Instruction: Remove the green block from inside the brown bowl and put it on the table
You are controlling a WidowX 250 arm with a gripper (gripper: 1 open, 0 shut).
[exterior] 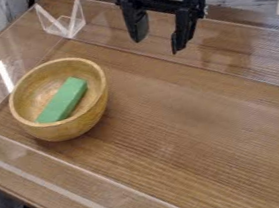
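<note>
Green block: the small flat rectangular block point(62, 99) lies inside the brown bowl, touching its inner side, slightly tilted
Brown bowl: round and thick-rimmed point(100, 112), it sits on the left of the scene
Table: brown wood-grain top point(194, 127) beneath the bowl
Claw: black point(164, 41), wide open, holding nothing, over the far side, well apart from the bowl

One view looks steeply down onto the brown wood-grain tabletop point(195, 132), the round tan wooden bowl point(100, 109) at left.
</note>
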